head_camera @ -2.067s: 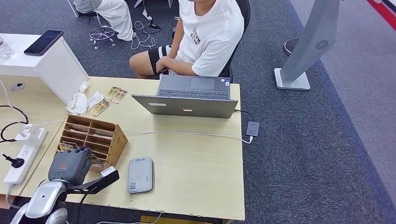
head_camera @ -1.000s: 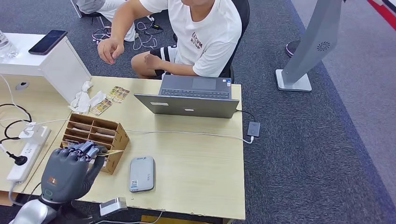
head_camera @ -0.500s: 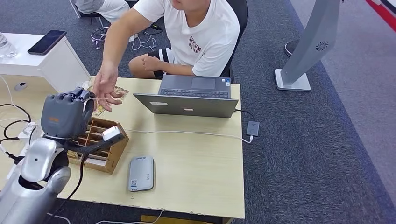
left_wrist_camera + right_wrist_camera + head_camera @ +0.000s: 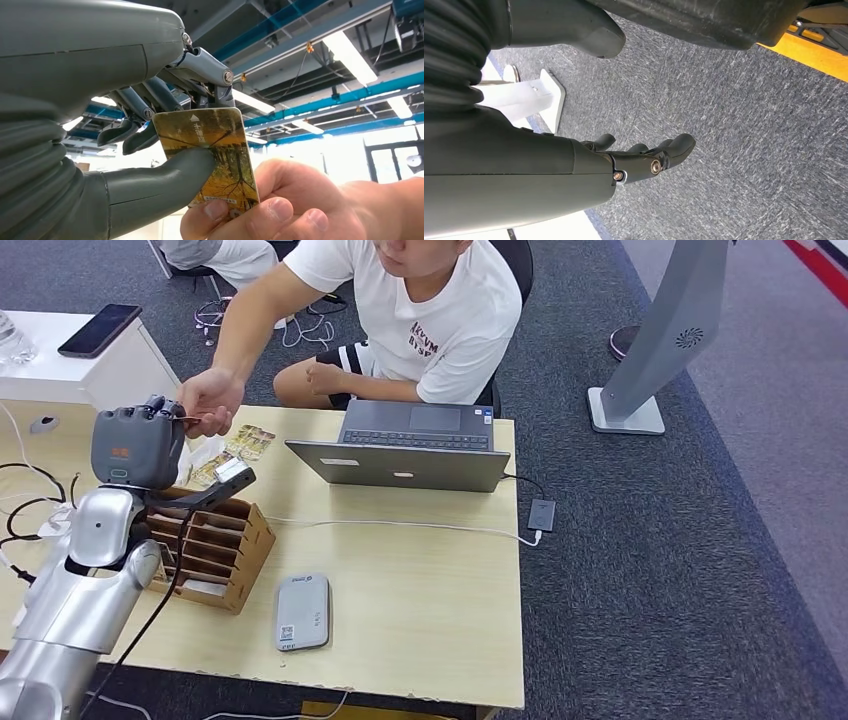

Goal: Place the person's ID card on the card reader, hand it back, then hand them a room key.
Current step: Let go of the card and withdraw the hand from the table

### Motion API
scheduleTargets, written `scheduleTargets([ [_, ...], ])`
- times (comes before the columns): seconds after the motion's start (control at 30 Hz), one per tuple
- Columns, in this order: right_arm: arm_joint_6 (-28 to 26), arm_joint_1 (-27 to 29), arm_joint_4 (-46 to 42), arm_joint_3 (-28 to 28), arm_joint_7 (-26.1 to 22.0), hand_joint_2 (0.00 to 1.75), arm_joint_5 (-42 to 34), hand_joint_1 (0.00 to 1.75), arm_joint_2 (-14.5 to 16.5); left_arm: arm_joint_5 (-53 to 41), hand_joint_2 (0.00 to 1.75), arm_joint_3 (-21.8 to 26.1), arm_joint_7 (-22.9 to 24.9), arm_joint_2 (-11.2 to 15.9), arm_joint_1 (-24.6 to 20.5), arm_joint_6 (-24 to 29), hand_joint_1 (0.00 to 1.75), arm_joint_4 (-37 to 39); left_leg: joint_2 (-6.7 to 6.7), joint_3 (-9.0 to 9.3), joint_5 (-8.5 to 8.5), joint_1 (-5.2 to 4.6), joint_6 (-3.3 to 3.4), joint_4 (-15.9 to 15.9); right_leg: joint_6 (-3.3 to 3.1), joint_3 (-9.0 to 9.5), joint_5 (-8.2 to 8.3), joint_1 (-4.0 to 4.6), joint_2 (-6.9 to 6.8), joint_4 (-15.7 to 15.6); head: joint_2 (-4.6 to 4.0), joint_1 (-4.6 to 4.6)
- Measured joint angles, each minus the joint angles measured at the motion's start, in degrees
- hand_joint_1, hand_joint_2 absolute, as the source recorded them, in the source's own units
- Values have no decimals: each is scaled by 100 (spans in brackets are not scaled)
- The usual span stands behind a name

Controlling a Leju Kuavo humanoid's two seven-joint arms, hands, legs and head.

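My left hand [image 4: 135, 445] is raised above the back left of the desk. In the left wrist view it pinches a yellow-brown room key card [image 4: 215, 150] between its thumb [image 4: 165, 175] and fingers. The seated person's hand [image 4: 208, 400] meets mine and grips the card's other end [image 4: 280, 210]. The grey card reader [image 4: 301, 612] lies flat near the desk's front edge with nothing on it. My right hand [image 4: 644, 155] hangs over the carpet, fingers apart and holding nothing.
A wooden card box [image 4: 215, 540] stands under my left forearm. An open laptop [image 4: 400, 455] sits at the desk's far edge, with a white cable [image 4: 400, 527] running in front of it. Loose cards [image 4: 248, 443] lie beside the person's hand. A phone [image 4: 96, 330] rests on the white counter.
My left hand rose from the wooden box with the card and moved toward the person. The person's arm reached out and their hand now grips the card.
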Motion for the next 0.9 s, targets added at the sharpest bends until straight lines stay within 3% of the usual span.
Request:
scheduleTargets([
  [0.27, -23, -4, 12, 45, 29, 175, 5, 0, -4, 116, 175, 74, 17, -62, -197, -11, 175, 510, 4, -2, 0, 0, 0, 0, 0, -3, 0, 0, 3, 0, 0, -1],
  [0.4, -26, -7, 16, 77, 35, 175, 8, 0, -4, 312, 175, 187, -28, -61, -263, 60, 3, 881, 8, -2, 0, 0, 0, 0, -1, -4, 0, 1, 7, 1, 0, -1],
  [0.6, -34, -6, 22, 87, 35, 175, -65, 0, -12, 760, 175, 396, -382, -63, -98, 484, 0, 1040, 13, -7, -1, 0, 0, -1, 0, -7, 0, 0, 11, 1, -1, -1],
  [0.77, -52, 20, 40, 83, 8, 175, -226, 0, -25, 2658, 175, 794, -1423, -51, 849, 931, 0, -262, 48, -12, -16, -1, 3, -1, 1, -15, -2, 0, 44, 0, 1, 1],
  [0.9, -21, 78, 47, 69, -79, 0, -315, 0, -40, 5130, 175, 1669, -2637, -12, 1865, 521, 0, -1620, 74, -17, -29, 0, 3, -2, -2, -30, -6, 0, 71, 0, -1, -2],
])
